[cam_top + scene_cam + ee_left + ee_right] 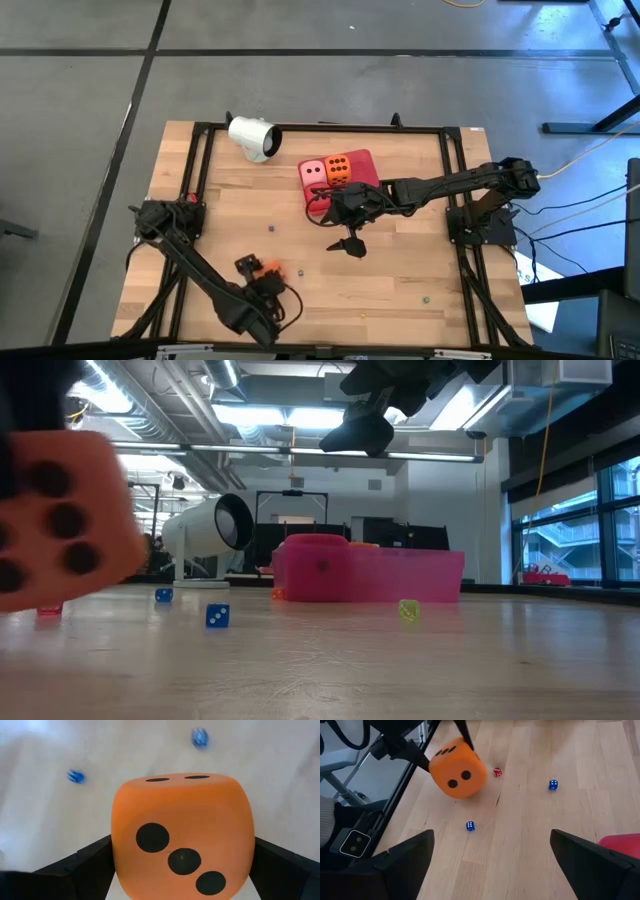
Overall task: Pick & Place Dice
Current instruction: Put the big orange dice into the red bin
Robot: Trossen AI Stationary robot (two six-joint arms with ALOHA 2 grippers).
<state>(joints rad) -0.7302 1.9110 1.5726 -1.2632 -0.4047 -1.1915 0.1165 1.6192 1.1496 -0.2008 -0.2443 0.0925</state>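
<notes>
**Left arm gripping near the front edge, right arm raised and spread over the middle**

The left arm runs from its base at the tabletop's left edge diagonally toward the front edge, its elbow low near the front. Its left gripper (262, 267) sits near the front edge, left of centre, with the fingers (85, 862) pressed against both sides of an orange die (182, 835), lifted off the wood.

The right arm stretches from its base at the right edge toward the tabletop's centre, nearly level. The right gripper (350, 245) hangs above the middle, well off the surface, its fingers (405, 857) spread wide apart and holding nothing.
</notes>
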